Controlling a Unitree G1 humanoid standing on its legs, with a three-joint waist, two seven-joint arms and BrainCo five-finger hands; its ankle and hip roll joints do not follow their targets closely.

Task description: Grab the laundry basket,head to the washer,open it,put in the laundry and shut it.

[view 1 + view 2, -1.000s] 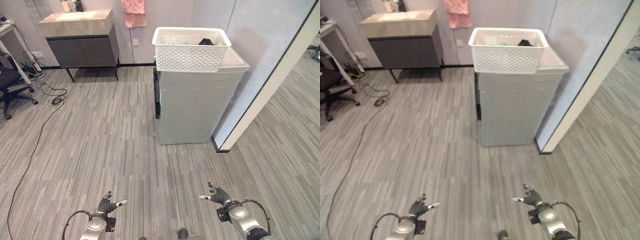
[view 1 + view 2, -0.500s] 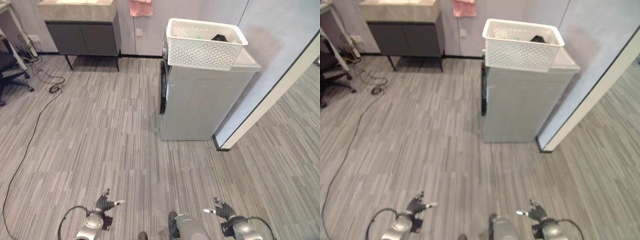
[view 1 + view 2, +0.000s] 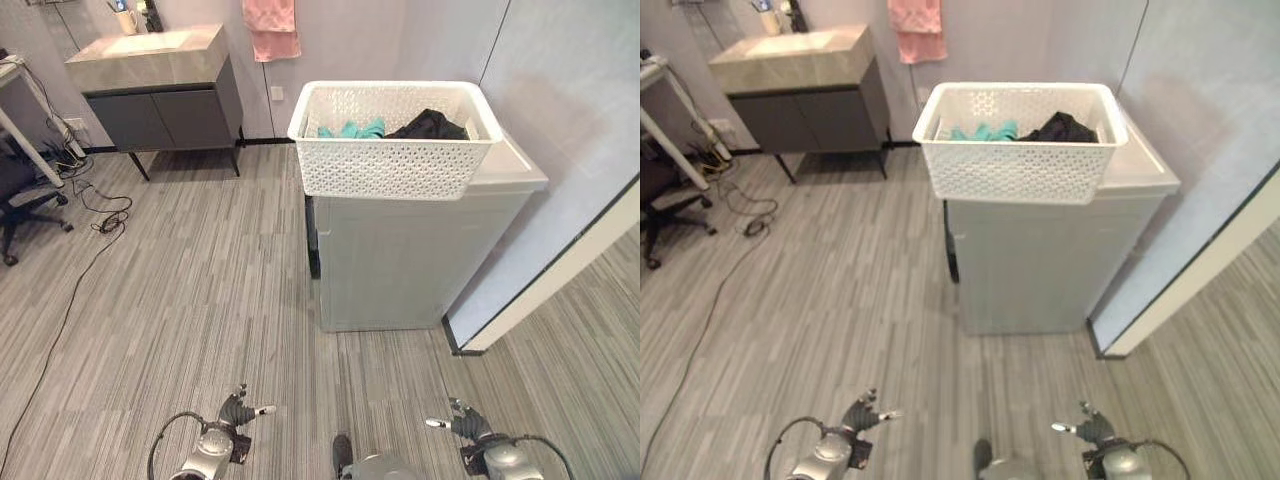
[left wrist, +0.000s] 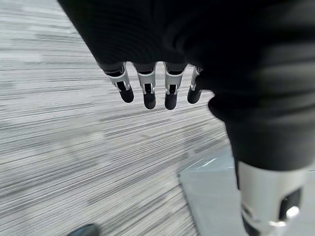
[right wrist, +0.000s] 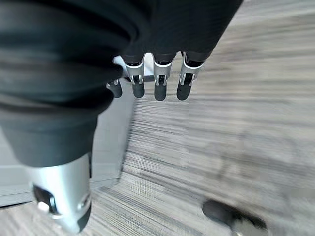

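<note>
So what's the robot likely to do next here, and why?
Probably step closer and raise both arms toward the white laundry basket. It sits on top of the grey washer, with clothes inside, while the left robot hand and right robot hand hang low over the floor, open, holding nothing and well short of the basket.

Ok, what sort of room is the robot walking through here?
Probably a mock laundry or bathroom corner: a pale grey washer carries a white perforated plastic laundry basket of clothes, a stone-topped dark vanity cabinet with a sink stands against the wall, and a pink towel hangs beside it.
</note>
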